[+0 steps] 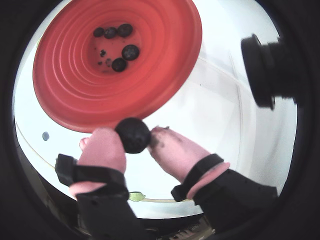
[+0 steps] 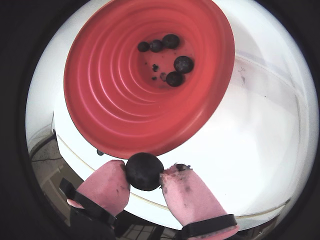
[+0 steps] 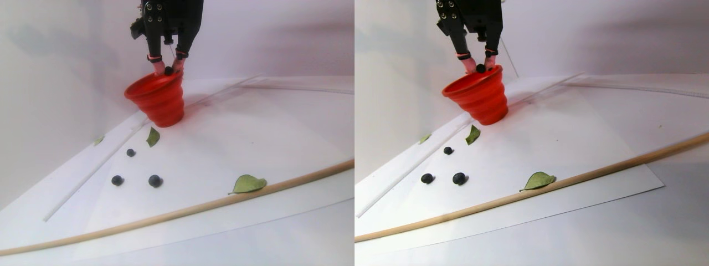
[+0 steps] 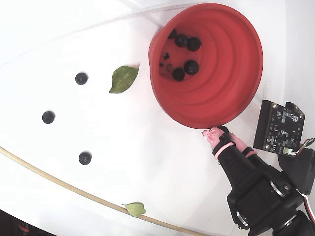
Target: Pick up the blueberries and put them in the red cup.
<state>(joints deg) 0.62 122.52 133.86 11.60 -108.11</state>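
No readable text, label, brand, number or sign shows in any view.

Red cup [image 2: 115, 100], blue-black blueberries [image 2: 183, 63], pink fingers [image 2: 187, 195]

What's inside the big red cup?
Five blueberries lie at the bottom of the red cup, with a few dark specks beside them. In the fixed view the cup's near wall hides part of the bottom. The hand holds another blueberry at the rim.
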